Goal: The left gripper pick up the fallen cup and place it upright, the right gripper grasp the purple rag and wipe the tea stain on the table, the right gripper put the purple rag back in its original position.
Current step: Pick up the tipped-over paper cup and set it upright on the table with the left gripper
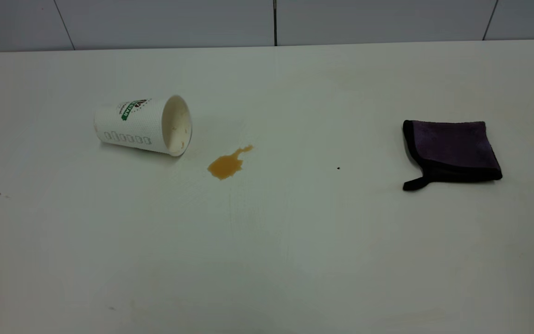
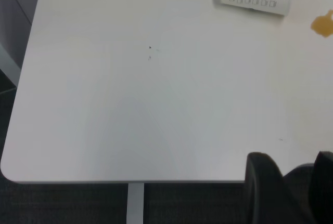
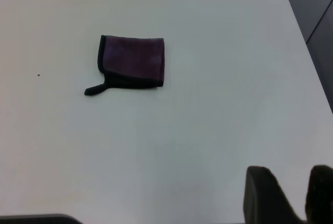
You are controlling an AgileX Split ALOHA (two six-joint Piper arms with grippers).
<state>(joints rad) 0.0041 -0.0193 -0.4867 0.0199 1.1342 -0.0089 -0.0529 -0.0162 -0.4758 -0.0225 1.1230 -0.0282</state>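
Two hands sit back near the worktop's (image 1: 295,241) near edge, out of the exterior view. Each wrist view shows only dark finger tips: the left hand (image 2: 291,182) and the right hand (image 3: 283,193) each have a gap between their tips, so both look spread, holding nothing. The cup (image 1: 144,125) lies on its side at the left, mouth toward the tea stain (image 1: 227,163) just beside it. The purple rag (image 1: 452,150) lies flat, well apart at the right, loop tab toward the front.

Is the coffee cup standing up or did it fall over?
Fallen over: the cup lies on its side on the table, mouth facing the tea stain.
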